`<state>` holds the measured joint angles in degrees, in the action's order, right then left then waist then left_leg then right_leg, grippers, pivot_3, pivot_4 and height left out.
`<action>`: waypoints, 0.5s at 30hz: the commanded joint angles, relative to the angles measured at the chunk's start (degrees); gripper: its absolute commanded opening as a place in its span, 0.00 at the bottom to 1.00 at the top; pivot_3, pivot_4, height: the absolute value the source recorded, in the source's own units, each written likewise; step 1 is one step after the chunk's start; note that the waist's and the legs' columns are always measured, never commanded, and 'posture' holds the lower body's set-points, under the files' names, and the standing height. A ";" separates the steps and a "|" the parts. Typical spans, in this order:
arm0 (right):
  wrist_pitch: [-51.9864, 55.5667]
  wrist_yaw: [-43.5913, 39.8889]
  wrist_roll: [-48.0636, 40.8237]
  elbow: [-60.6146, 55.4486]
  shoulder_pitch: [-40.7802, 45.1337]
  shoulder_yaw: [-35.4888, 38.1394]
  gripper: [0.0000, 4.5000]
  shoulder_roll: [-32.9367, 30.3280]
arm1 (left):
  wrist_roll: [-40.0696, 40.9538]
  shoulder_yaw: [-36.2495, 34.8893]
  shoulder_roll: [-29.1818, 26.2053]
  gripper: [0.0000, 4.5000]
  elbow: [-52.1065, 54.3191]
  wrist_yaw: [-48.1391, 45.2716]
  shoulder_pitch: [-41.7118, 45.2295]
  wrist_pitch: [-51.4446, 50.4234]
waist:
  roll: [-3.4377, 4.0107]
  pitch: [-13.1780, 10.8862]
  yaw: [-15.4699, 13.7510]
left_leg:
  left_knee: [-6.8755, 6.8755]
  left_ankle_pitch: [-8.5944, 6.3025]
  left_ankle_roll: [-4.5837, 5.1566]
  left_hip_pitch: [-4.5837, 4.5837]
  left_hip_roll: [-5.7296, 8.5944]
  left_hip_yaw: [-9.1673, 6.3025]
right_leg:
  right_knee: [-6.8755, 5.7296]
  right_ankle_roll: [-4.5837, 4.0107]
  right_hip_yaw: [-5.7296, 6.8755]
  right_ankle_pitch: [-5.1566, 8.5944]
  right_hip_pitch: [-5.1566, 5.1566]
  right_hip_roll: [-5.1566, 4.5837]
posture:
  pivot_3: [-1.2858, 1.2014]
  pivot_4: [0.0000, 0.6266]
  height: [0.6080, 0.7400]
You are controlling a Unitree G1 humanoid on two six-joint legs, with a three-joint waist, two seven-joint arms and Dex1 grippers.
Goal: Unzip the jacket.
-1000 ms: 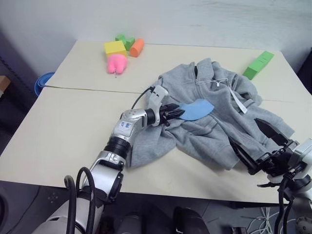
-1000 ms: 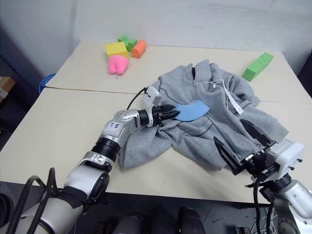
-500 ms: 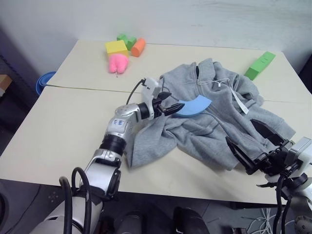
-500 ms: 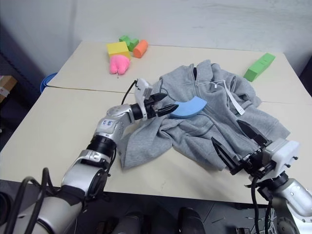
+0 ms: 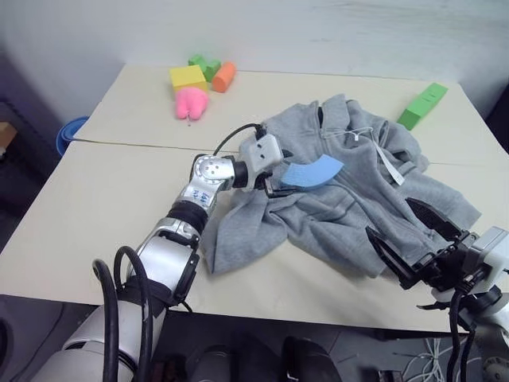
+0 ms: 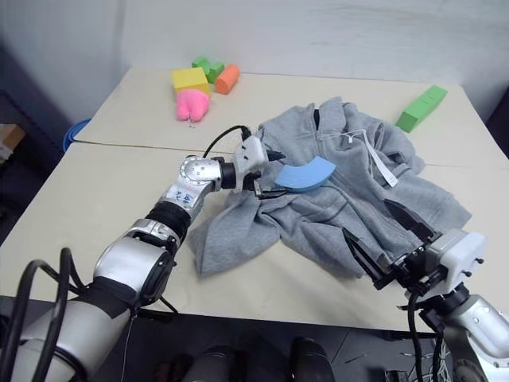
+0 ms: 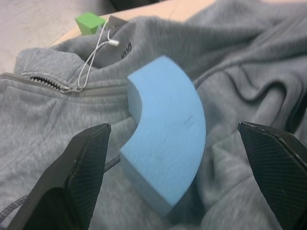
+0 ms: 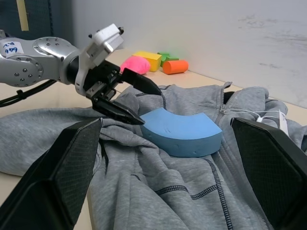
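Note:
The grey jacket [image 5: 362,199] lies crumpled on the right half of the table, collar toward the far side, white drawstrings [image 7: 96,52] across it. A stretch of its zip [image 7: 48,82] shows near the collar in the left wrist view. A curved blue foam piece [image 5: 312,171] rests on the jacket's front. My left gripper [image 5: 278,175] is open right beside that piece, one finger on each side of its near end, holding nothing. My right gripper [image 5: 390,216] is open and empty, hovering at the jacket's near right hem.
Yellow [image 5: 187,77], green [image 5: 203,64], orange [image 5: 223,76] and pink [image 5: 191,103] foam shapes sit at the far left of the table. A green block [image 5: 421,104] lies at the far right. A blue bin [image 5: 70,132] stands beyond the table's left edge.
My left gripper has opened and rolled at the wrist, letting go of the blue foam piece, which now lies on the jacket. The right gripper has stayed put.

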<state>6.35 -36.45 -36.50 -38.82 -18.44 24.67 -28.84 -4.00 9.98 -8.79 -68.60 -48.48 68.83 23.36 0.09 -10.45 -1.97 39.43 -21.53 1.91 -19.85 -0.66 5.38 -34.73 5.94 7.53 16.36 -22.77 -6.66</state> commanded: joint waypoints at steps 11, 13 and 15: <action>-3.19 0.78 1.87 -2.95 -0.59 -1.34 1.00 2.23 | -5.70 -0.90 5.66 0.99 -7.31 11.37 5.04 -3.46 | 0.00 0.00 -0.14 | 0.34 -0.05 0.09 -0.38 0.03 -0.03 | -0.05 0.05 0.14 -0.03 -0.18 0.01 | 0.52 0.24 1.00; -3.20 0.92 2.00 -3.04 -0.65 -1.71 1.00 2.33 | -4.69 -2.37 6.59 0.99 -7.61 10.06 4.98 -6.03 | -0.01 0.00 -0.13 | 0.35 -0.06 0.11 -0.38 0.04 -0.03 | -0.05 0.06 0.14 -0.03 -0.18 0.01 | 0.52 0.24 1.00; -3.29 0.98 2.12 -3.08 -0.76 -1.88 1.00 2.40 | -3.90 -3.68 7.15 0.91 -7.75 9.44 5.07 -8.25 | 0.00 0.00 -0.10 | 0.37 -0.06 0.11 -0.38 0.03 -0.02 | -0.06 0.06 0.14 -0.03 -0.18 0.01 | 0.52 0.24 1.00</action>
<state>4.26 -35.88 -34.12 -39.23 -18.87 22.65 -26.74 -8.89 7.34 -2.23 -76.23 -38.00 72.52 16.95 0.09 -10.45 -2.08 39.80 -21.60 2.02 -20.23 -0.63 5.35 -34.79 6.00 7.67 16.33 -22.95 -6.64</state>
